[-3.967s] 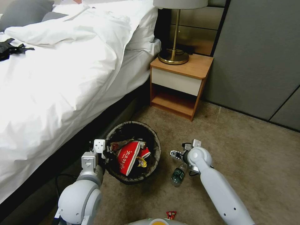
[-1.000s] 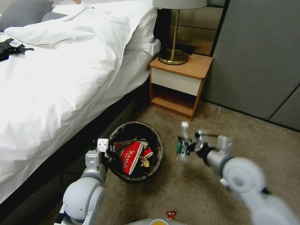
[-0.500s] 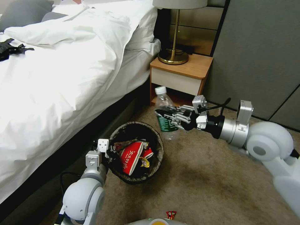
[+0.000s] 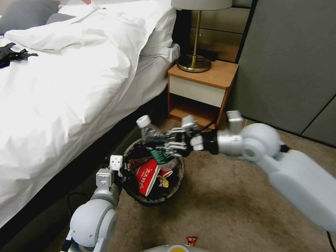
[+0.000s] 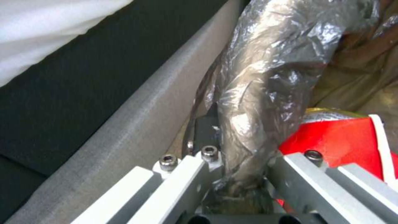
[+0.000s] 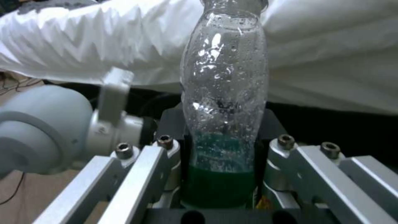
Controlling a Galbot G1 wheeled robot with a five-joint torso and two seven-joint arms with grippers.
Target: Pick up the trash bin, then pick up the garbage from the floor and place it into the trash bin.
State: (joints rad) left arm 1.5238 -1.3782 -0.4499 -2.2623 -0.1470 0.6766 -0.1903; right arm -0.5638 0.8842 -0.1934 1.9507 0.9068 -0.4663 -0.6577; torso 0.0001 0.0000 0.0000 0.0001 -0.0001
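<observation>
Left gripper [image 4: 117, 171] clamped on the trash bin [image 4: 175, 182] rim. Right gripper [image 4: 164, 147] clamped on the bottle [image 4: 148, 131], cap tilted toward the bed [image 4: 70, 87], bin opening directly beneath it.

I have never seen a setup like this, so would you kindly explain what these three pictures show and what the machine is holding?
It is a wheeled robot with two arms. The head camera looks down at a bedroom floor beside a bed and nightstand. Each other picture comes from a camera on one wrist. The left gripper is clamped on the bag-lined rim of the trash bin, which already holds red paper cups. The right gripper holds a clear plastic bottle with a green label over the bin. A small red wrapper lies on the carpet.
</observation>
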